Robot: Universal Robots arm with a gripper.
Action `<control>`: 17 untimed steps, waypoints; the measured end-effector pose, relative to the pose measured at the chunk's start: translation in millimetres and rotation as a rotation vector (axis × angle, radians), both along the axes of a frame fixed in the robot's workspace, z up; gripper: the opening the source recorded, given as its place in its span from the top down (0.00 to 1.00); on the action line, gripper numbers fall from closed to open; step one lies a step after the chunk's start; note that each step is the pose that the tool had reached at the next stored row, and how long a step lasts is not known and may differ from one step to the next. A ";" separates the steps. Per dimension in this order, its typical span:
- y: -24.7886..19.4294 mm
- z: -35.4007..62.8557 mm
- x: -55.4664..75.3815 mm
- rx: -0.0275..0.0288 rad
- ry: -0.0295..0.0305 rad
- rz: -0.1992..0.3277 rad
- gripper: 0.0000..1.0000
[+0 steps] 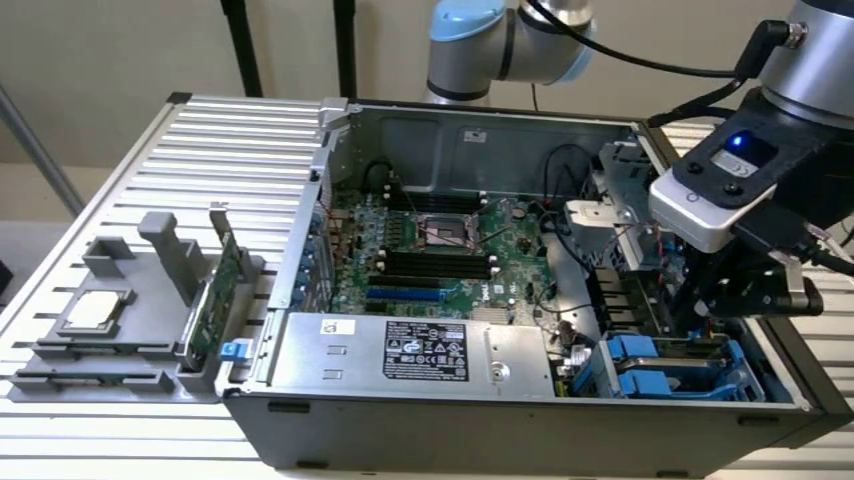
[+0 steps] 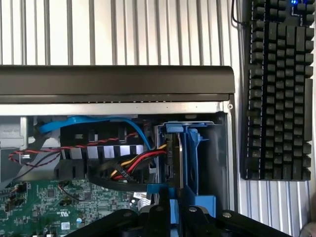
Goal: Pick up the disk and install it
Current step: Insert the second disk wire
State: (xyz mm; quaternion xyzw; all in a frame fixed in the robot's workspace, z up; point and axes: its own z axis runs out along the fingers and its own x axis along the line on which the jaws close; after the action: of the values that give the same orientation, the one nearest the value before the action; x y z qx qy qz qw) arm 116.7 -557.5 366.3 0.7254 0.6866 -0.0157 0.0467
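Wrist view: jaws open near the disk point(image 2: 183, 163), red-yellow cables point(image 2: 133, 165) beside, keyboard point(image 2: 276, 89) outside case point(image 2: 118, 81).

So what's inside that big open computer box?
Inside the computer case: a green motherboard, a silver power supply, cables, and the blue-framed disk standing in the drive bay at the gripper. The arm covers the bay's far part.

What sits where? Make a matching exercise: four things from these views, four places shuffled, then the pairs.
1 blue-framed silver-grey metal disk
2 small square silver-topped chip
3 thin green circuit card
4 black keyboard

A flat on grey holder
B on ribbed table beside case
C on edge in case's corner
D upright in grey holder

Pairs: 1-C, 2-A, 3-D, 4-B
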 end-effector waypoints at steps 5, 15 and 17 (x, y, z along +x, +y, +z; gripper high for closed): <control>-5.3 -5.4 -0.1 0.0196 -0.0081 0.001 0.84; -6.3 -18.7 -0.1 0.0390 -0.0228 0.005 0.84; -6.3 -21.4 -0.1 0.0410 -0.0257 0.007 0.84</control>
State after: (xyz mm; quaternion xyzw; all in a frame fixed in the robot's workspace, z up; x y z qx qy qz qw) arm 116.6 -563.8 344.9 0.7241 0.6885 0.0078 0.0407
